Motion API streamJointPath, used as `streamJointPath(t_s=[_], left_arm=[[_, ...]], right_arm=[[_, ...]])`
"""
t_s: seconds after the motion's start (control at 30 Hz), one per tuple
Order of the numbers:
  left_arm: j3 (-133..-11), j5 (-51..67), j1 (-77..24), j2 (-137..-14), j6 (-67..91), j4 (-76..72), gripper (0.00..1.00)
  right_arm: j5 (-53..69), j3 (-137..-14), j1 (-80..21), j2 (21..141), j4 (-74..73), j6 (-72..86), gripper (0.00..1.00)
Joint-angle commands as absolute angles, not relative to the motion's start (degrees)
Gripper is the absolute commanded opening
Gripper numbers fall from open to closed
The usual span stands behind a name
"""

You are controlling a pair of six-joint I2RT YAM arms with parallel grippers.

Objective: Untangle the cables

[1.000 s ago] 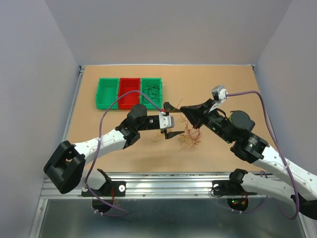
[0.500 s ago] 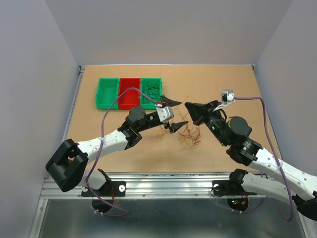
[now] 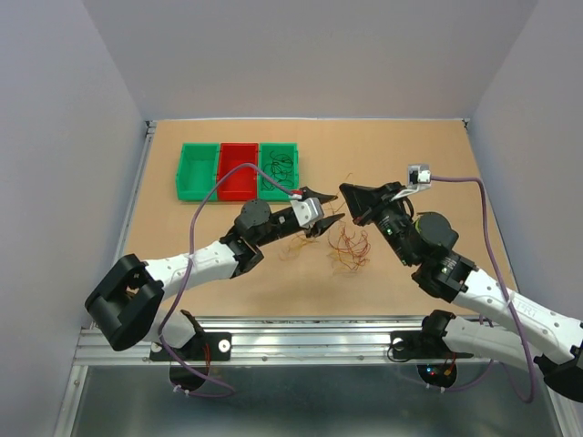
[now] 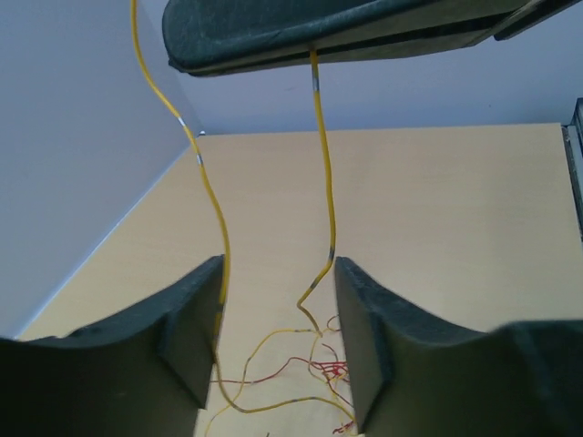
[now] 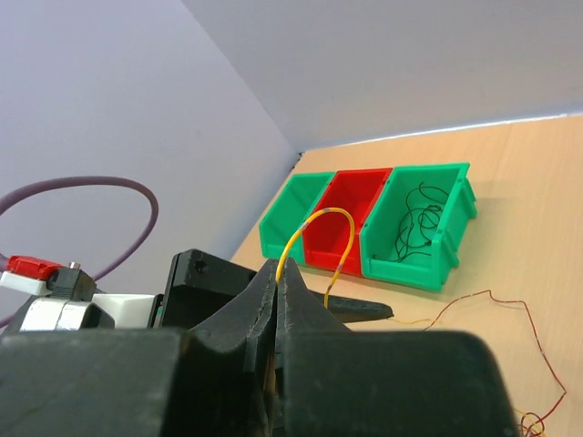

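Two claws meet over mid-desk [image 3: 410, 155] above a loose heap of red and orange cables [image 3: 349, 248]: the right claw [image 3: 346, 193] is pressed together, pinching a yellow cable [image 4: 321, 164] whose two strands hang down to the heap, and the left claw [image 3: 335, 208] is spread with both strands passing between its fingers. Three bins [image 3: 199, 173] sit far left, the rightmost holding black cables. Risk: closing on both strands, or pulling apart briskly, could slip the thin cable from the pinch or tighten the knot.
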State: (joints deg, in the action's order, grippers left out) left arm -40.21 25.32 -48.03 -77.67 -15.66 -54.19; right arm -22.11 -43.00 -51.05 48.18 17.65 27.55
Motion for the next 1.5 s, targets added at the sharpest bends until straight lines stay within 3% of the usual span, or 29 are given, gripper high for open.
streamJointPath(t_s=[0.0,0.17,0.23,0.4,0.53,0.6,0.73,0.83,0.9,0.93,1.0,1.07,1.47], left_arm=[[-41.0,24.1,-48.7,-77.4,-17.2,-56.9,0.53],[-41.2,23.6,-48.8,-77.5,-17.8,-56.5,0.31],[-41.2,24.0,-48.8,-77.5,-18.5,-56.3,0.00],[-41.7,23.7,-48.8,-77.2,-19.0,-54.7,0.00],[-43.1,22.7,-48.3,-75.9,-18.3,-50.9,0.00],[-45.3,20.0,-47.6,-75.5,-17.3,-46.5,0.00],[-47.3,27.4,-41.9,-73.4,-13.9,-42.6,0.00],[-50.1,32.4,-39.9,-73.1,-12.3,-38.5,0.00],[-52.9,32.3,-38.1,-73.6,-10.6,-35.3,0.00],[-54.0,32.1,-37.2,-74.7,-9.9,-34.4,0.00],[-57.2,32.2,-33.8,-75.8,-8.0,-31.4,0.00],[-59.5,32.2,-31.1,-77.2,-7.0,-29.3,0.00],[-67.1,33.2,-11.3,-78.4,-5.0,-18.9,0.00]], right_arm=[[-23.8,-42.8,-51.1,48.4,21.2,28.6,0.00],[-24.3,-42.5,-51.1,48.0,21.3,28.5,0.00],[-24.6,-42.6,-51.1,47.9,21.0,28.5,0.01],[-24.2,-43.7,-51.1,48.1,19.1,27.6,0.02],[-25.0,-44.4,-51.1,48.2,17.7,26.1,0.28],[-26.1,-43.6,-51.1,47.5,17.7,25.9,0.28],[-32.2,-42.3,-51.1,45.4,17.2,26.6,0.02],[-37.5,-41.5,-51.1,44.3,16.3,27.5,0.02],[-39.9,-41.7,-51.1,43.8,14.6,28.5,0.35],[-40.8,-41.5,-51.1,43.6,14.4,28.7,0.63],[-40.8,-41.4,-51.1,43.2,14.3,28.7,0.76],[-40.6,-41.5,-51.0,43.2,14.3,28.5,0.80],[-37.8,-42.1,-51.1,43.8,14.0,28.3,0.80]])
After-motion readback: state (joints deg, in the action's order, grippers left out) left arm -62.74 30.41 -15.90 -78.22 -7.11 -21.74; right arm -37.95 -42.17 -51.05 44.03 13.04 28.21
